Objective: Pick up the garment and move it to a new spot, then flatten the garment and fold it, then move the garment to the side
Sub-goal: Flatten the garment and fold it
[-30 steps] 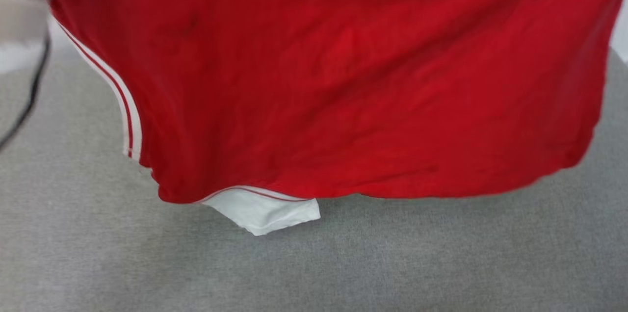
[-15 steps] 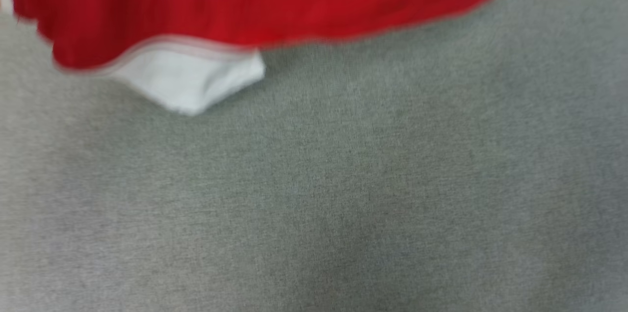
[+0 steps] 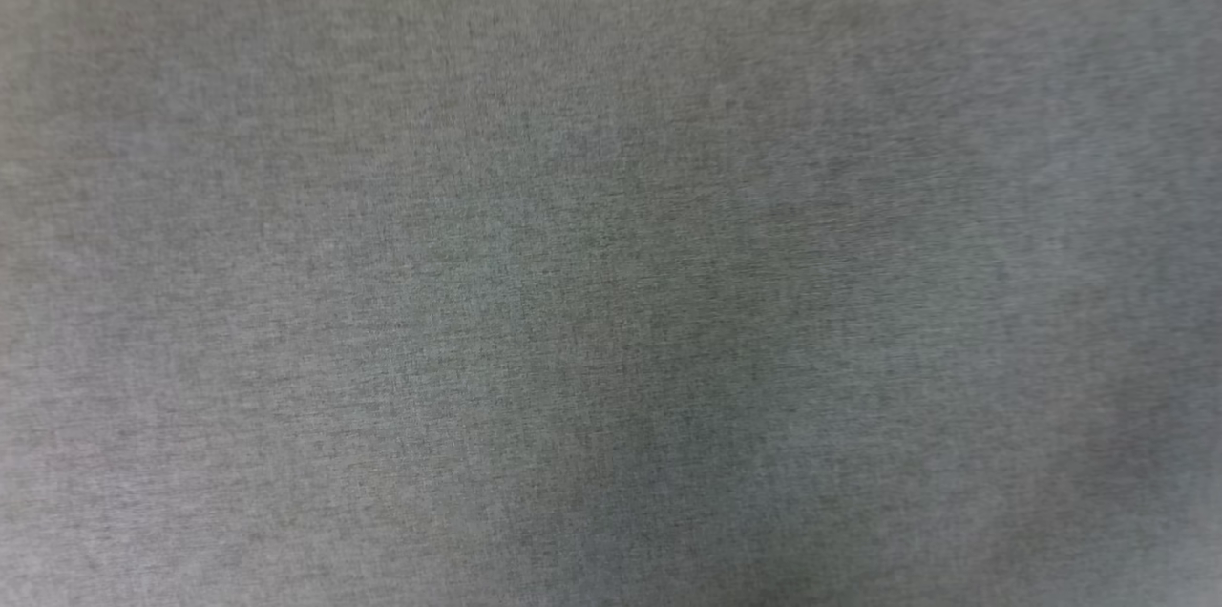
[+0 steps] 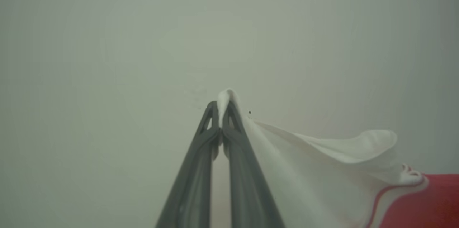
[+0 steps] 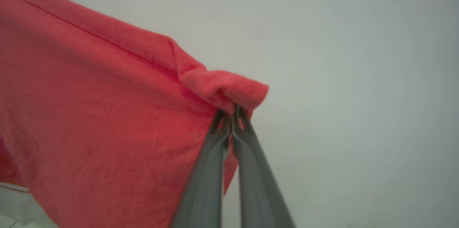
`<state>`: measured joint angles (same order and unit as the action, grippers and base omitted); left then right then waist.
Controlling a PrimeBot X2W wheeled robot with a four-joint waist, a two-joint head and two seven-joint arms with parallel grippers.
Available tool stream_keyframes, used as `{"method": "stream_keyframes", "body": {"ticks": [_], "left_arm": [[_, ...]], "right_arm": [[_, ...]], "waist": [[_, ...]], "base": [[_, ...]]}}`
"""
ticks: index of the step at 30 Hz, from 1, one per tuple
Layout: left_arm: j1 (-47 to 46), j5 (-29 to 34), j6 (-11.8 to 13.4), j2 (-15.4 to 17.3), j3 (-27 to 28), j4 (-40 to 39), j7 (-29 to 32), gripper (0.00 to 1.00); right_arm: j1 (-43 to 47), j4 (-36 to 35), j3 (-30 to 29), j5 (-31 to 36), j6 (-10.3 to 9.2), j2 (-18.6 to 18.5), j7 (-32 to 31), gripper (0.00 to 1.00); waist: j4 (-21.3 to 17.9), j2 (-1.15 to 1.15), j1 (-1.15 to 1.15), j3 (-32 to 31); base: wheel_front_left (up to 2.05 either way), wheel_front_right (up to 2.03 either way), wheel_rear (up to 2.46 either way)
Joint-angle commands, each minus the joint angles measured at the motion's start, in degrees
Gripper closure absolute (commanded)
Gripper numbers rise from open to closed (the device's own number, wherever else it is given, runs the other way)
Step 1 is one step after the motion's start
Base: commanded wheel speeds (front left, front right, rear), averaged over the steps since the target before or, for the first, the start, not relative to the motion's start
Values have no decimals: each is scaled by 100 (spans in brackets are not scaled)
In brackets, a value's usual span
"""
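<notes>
Garment (image 5: pixel 107 113) held aloft, hanging between my grippers. My left gripper (image 4: pixel 220 108) clamped on tip of white sleeve (image 4: pixel 315 152); my right gripper (image 5: pixel 231 111) clamped on bunched red corner. Grey cloth surface (image 3: pixel 611 263) blurred in head view.

Shirt (image 4: pixel 322 156) strung between two grippers: a fold sits pinched in the left gripper (image 4: pixel 220 109), its tip poking past the fingertips, the cloth trailing to the right in that wrist view. A corner sits pinched in the right gripper (image 5: pixel 231 111), the cloth spreading leftward there.
</notes>
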<state>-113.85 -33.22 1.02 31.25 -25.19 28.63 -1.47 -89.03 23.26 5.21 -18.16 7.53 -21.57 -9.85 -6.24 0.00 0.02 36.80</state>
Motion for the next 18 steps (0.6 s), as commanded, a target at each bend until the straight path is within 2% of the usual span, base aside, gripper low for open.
{"method": "stream_keyframes", "body": {"ticks": [1,7,12,16,18], "left_arm": [[39,-76,-1,-68,49,201,-139,100],[695,-272,-201,-307,28,757,-721,100],[1836,-374,-354,-540,-191,990,-1076,100],[2916,-387,-339,-662,-355,1014,-1237,100],[3498,-476,-376,-735,-413,940,-1279,100]], "right_arm": [[-106,217,11,101,-8,38,135,100],[220,918,242,422,-8,108,740,100],[812,1326,424,464,-8,85,1018,100],[1433,1537,578,362,-7,84,1162,100],[1789,1580,868,341,-7,44,1151,100]], "waist": [[94,0,-2,206],[329,0,-2,364],[546,0,-2,162],[639,0,-2,-111],[671,0,-2,-290]], "base": [[0,0,0],[0,0,0],[0,0,0],[0,0,0],[0,0,0]]}}
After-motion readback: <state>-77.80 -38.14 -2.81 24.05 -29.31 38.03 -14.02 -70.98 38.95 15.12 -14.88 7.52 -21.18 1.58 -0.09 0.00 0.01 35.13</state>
